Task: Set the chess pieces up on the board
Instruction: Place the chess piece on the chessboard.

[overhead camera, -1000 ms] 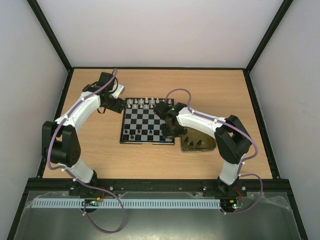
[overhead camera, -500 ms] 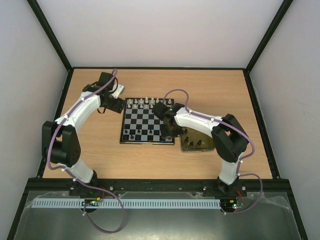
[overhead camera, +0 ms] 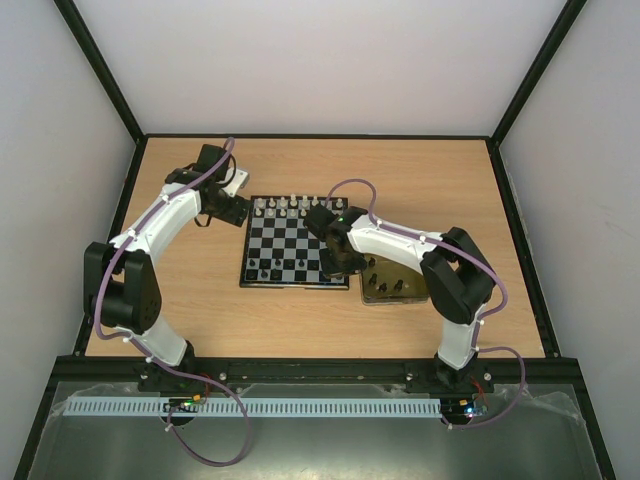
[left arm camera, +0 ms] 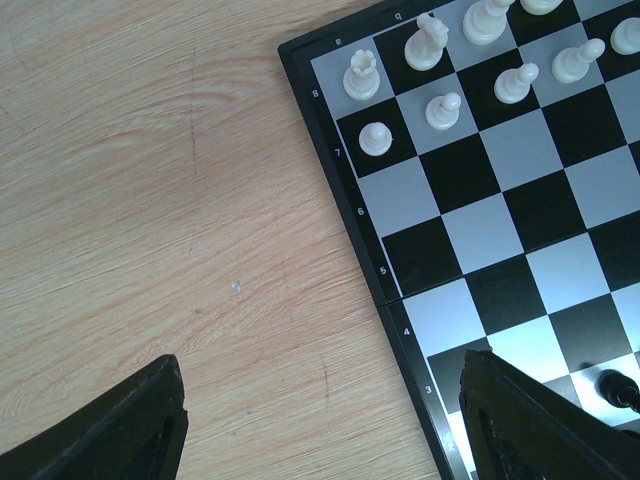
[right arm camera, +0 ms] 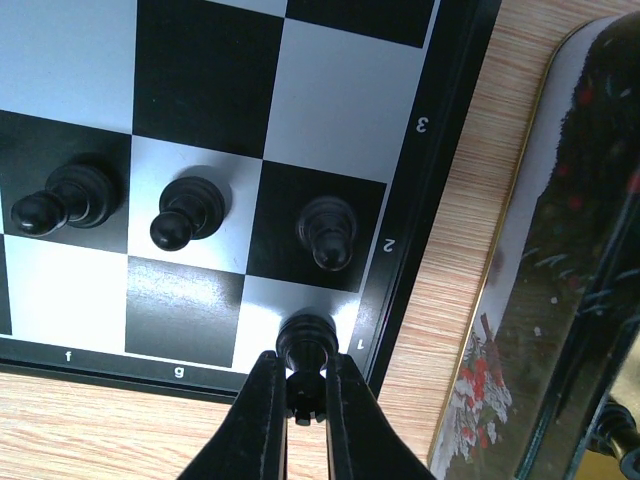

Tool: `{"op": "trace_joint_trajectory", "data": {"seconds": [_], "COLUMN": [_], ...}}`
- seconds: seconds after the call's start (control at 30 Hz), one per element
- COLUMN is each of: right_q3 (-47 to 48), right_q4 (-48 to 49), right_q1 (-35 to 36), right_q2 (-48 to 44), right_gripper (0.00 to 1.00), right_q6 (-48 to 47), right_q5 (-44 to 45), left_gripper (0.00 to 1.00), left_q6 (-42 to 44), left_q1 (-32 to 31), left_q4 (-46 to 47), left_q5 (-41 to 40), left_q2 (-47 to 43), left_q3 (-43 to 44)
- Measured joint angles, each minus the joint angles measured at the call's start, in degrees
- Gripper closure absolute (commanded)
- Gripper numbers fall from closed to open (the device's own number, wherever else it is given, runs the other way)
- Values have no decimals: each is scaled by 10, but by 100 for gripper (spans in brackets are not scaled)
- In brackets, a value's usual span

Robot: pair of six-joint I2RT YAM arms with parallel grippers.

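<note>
Left arm (overhead camera: 160,222) and right arm (overhead camera: 395,238): links were white and tubular, joint housings bulky and black, and a mauve cable (overhead camera: 352,184) ran along each, tied on with small white clips. Bases were black, bolted to a black rail (overhead camera: 300,372), with a tiny green light at each. Left gripper (left arm camera: 320,360) and right gripper (right arm camera: 303,356): fingers (right arm camera: 258,420) were matte black, plain and tapered.

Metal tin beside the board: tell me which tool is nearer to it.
Right. The right tool sits at the corner of the board next to the tin; the left tool hovers off the board's far left corner, with the board between.
</note>
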Motion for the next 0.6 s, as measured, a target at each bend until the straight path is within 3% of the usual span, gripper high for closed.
{"op": "trace_joint_trajectory", "data": {"seconds": [0.6], "right_q3": [18], "right_q4": [-1], "right_q1": [0], "right_q2": [8], "right_gripper": [83], "right_q6": [-2], "right_q5": [8], "left_gripper": [25], "left_q6": [0], "left_q1": [0], "left_q4": [0], "left_q5": [0], "left_q2": [0], "left_q3": [0]}}
